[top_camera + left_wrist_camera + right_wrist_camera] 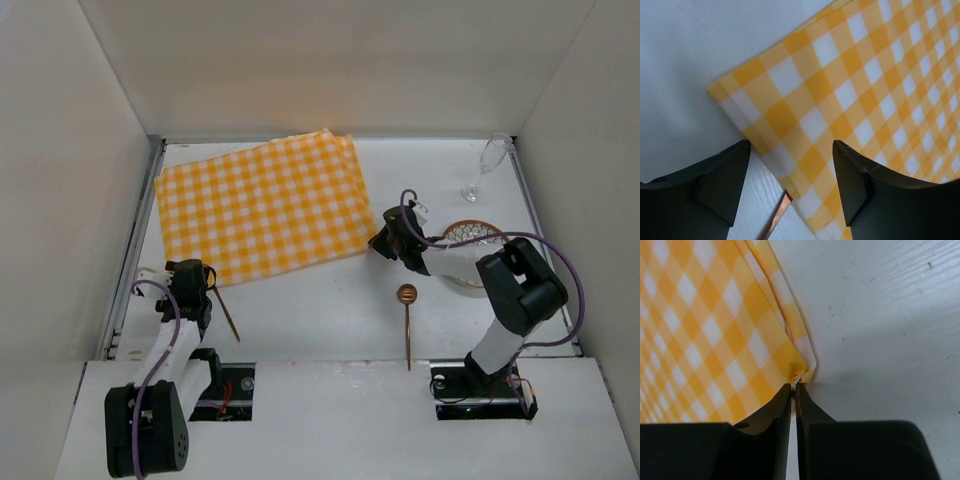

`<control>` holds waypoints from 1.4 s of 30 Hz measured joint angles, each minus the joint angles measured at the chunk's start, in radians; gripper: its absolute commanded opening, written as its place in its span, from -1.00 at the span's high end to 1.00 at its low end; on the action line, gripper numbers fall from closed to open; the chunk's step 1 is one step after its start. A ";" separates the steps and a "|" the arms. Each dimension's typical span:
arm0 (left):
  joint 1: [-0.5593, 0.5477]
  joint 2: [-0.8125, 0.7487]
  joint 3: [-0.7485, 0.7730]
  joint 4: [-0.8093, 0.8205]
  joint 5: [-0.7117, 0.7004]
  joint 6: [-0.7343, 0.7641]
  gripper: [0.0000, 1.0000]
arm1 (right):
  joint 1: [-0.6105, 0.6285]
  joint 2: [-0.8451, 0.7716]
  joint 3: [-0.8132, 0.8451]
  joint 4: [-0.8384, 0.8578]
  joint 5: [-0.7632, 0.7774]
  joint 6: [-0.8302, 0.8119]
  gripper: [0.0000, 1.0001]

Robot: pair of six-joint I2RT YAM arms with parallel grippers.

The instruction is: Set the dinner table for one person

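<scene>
A yellow-and-white checked cloth (260, 205) lies slightly askew on the white dinner table (320, 310). My right gripper (378, 243) is at the cloth's near right corner. In the right wrist view the right gripper (793, 386) is shut on that bunched corner of the cloth (715, 330). My left gripper (190, 272) hovers over the near left corner. In the left wrist view the left gripper (791, 145) stands open, with the cloth (855, 85) edge and a copper utensil handle (776, 218) below it, touching neither.
A copper spoon (407, 320) lies near the front edge, between the arms. A thin copper utensil (225, 312) lies beside the left gripper. A patterned plate (470, 232) sits partly under the right arm. A stemmed glass (485, 165) stands at the far right by the wall.
</scene>
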 measured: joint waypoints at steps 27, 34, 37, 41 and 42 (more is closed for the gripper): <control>-0.144 0.485 0.333 0.344 0.036 0.163 0.87 | -0.109 -0.306 -0.243 0.150 -0.011 -0.023 0.79; -0.274 0.644 0.406 0.375 0.042 0.165 0.88 | -0.166 -0.453 -0.333 0.119 0.018 -0.030 0.79; -0.306 0.701 0.452 0.388 0.052 0.155 0.88 | -0.177 -0.509 -0.362 0.103 0.032 -0.033 0.79; -0.333 0.732 0.483 0.420 0.069 0.143 0.88 | -0.177 -0.545 -0.402 0.076 0.039 -0.034 0.79; -0.335 0.731 0.482 0.424 0.071 0.140 0.88 | -0.177 -0.555 -0.414 0.069 0.039 -0.034 0.79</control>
